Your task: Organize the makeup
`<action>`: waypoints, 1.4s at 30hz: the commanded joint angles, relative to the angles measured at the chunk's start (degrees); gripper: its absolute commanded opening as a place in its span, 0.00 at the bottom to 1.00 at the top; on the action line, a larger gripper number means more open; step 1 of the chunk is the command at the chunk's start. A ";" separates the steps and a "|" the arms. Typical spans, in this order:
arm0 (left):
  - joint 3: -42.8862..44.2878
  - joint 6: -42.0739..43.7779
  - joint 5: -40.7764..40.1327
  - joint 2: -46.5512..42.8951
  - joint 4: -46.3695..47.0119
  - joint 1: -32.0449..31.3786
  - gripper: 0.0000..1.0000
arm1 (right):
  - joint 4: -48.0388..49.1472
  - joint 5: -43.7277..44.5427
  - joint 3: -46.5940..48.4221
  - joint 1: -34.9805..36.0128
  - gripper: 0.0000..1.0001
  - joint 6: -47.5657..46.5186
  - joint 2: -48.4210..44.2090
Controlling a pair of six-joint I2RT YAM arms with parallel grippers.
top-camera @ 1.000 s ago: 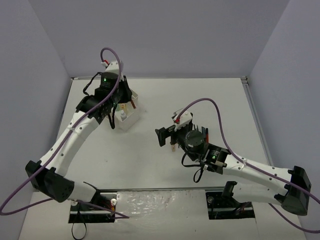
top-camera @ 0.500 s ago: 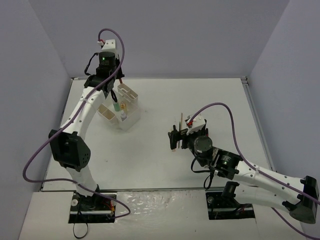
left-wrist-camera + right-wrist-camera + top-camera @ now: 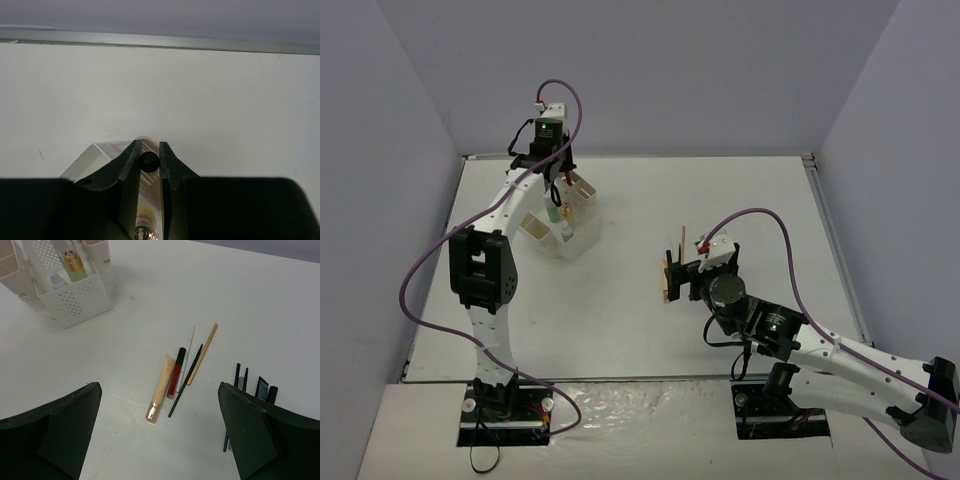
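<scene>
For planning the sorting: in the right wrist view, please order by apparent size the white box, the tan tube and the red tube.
1. white box, largest, though farthest and cropped
2. tan tube
3. red tube, lying beside the tan one, shorter and thinner

Left arm (image 3: 505, 203) and right arm (image 3: 850, 355): white tube links, black joint housings, small dark holes dotted along the right forearm shell. Purple cable (image 3: 750, 210) loops off each wrist. Green LED (image 3: 545, 127) lit on each. Pincer fingers (image 3: 122, 167) matte black, tapered.
</scene>
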 commanded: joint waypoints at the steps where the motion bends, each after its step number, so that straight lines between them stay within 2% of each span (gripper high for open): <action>1: 2.27 -0.90 0.39 -2.72 3.65 0.75 0.06 | 1.29 2.49 0.54 -1.13 1.00 1.62 0.09; 2: 1.72 -1.26 0.21 -2.88 3.76 0.83 0.11 | 0.65 2.34 0.90 -1.37 1.00 2.13 1.01; 4: 0.45 -1.76 0.37 -3.32 3.60 1.08 0.29 | -0.17 1.97 1.55 -1.97 1.00 2.99 3.08; 6: -0.19 -1.98 0.41 -3.91 3.48 1.17 0.39 | -1.46 1.22 2.61 -2.58 0.98 4.80 4.88; 9: -0.40 -2.19 0.19 -4.69 2.66 1.17 0.51 | -2.47 0.43 3.33 -3.85 0.96 6.30 7.33; 13: 0.64 -3.14 0.37 -8.19 -0.17 1.17 0.70 | -5.56 -1.48 3.41 -8.06 0.83 12.17 9.17; 18: 1.72 -5.12 1.63 -14.90 -5.48 0.99 0.84 | -12.27 -2.04 2.52 -16.59 0.71 18.19 8.88; 24: -0.28 -7.03 3.82 -24.84 -14.25 0.89 0.94 | -15.53 -11.52 0.71 -31.33 0.67 18.90 9.64; 30: -13.45 -7.35 8.79 -38.18 -19.38 0.64 0.97 | -15.71 -18.75 0.40 -42.88 0.60 17.15 15.93; 35: -27.31 -5.45 9.51 -50.49 -18.45 0.46 0.97 | -14.33 -20.31 1.92 -45.98 0.51 14.90 21.59; 39: -35.86 -4.53 9.05 -56.43 -16.45 0.38 0.97 | -12.69 -22.29 2.99 -47.60 0.44 13.25 26.27; 42: -41.39 -3.85 8.71 -60.51 -15.90 0.38 0.97 | -10.66 -25.29 3.15 -47.74 0.42 12.54 28.05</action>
